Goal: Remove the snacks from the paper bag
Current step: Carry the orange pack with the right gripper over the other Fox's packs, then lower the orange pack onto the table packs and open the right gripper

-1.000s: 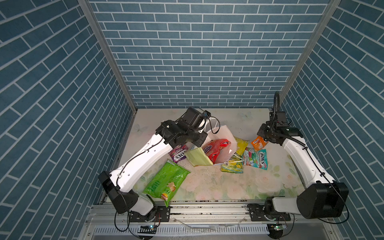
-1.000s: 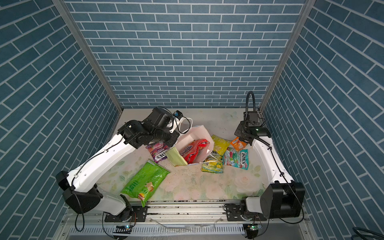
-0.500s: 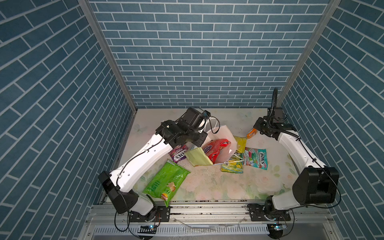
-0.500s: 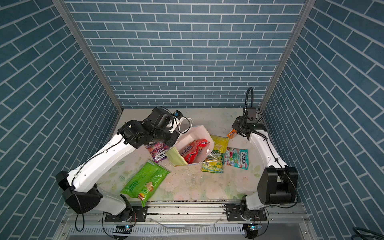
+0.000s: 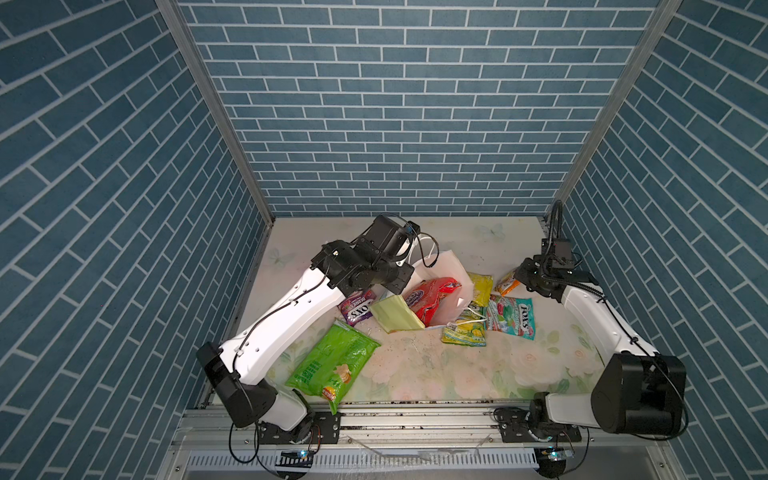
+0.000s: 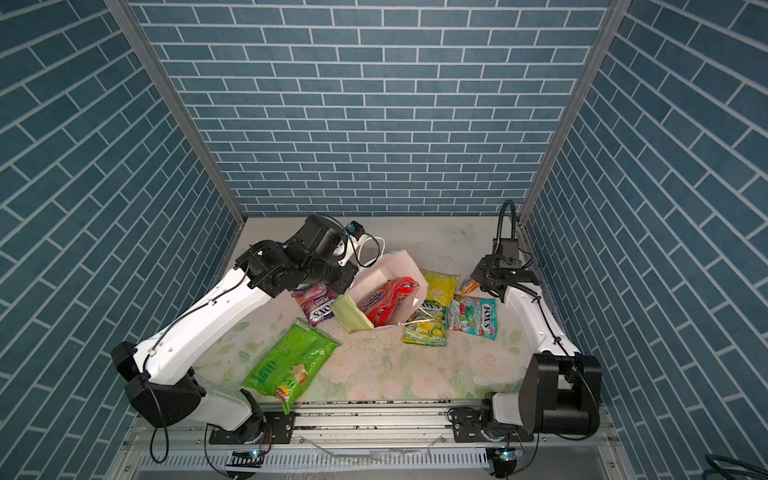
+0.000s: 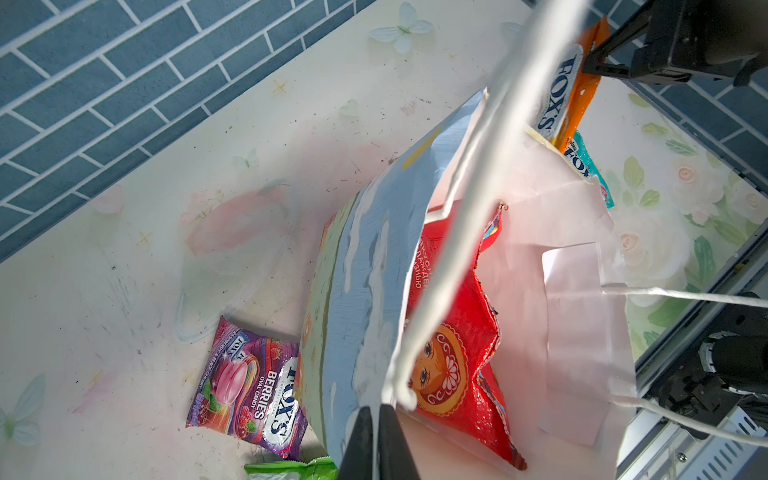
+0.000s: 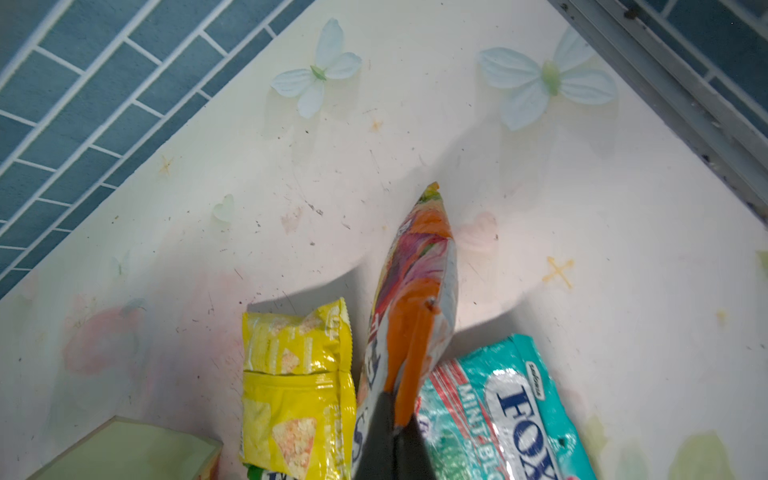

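Note:
The paper bag [image 5: 446, 272] leans tilted on the table with its white mouth open. A red cookie pack [image 5: 432, 297] lies inside it, seen close in the left wrist view [image 7: 453, 340]. My left gripper [image 7: 376, 415] is shut on the bag's blue-white rim [image 7: 374, 266]. My right gripper [image 5: 523, 279] is shut on a small orange pack [image 8: 415, 316], which hangs just above the table at the right [image 6: 469, 286]. On the table lie more snacks: a green chip bag [image 5: 332, 361], a purple FOX'S pack [image 5: 357, 305], a yellow pack [image 5: 480, 286], a yellow-green pack [image 5: 463, 330] and a teal FOX'S pack [image 5: 511, 318].
Blue brick walls close the table on three sides, with a metal rail [image 5: 415, 419] along the front. The bag's white cord handles [image 7: 685, 297] hang loose across the left wrist view. The right arm's base [image 5: 514, 426] stands at the front right.
The right gripper carried the orange pack up and toward the back, then came back down to the right beside the teal pack. The left arm and the bag have not moved.

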`<state>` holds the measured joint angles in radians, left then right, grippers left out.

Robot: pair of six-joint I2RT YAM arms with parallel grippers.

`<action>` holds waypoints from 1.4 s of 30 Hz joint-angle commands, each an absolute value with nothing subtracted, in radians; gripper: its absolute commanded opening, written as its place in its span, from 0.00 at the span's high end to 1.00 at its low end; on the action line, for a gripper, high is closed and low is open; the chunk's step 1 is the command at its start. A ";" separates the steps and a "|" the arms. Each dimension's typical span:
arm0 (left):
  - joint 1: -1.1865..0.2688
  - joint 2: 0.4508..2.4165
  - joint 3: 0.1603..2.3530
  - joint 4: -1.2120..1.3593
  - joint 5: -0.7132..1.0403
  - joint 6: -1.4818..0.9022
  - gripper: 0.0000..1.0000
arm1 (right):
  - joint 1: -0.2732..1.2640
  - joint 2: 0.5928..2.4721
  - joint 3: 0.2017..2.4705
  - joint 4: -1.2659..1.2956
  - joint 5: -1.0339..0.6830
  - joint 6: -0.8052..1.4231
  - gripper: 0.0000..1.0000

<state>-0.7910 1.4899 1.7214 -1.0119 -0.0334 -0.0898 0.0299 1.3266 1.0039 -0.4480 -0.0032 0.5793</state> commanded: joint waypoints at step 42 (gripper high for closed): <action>-0.781 1.596 1.764 -1.072 -0.140 0.000 0.78 | -0.048 1.269 0.969 -0.676 0.049 0.522 0.81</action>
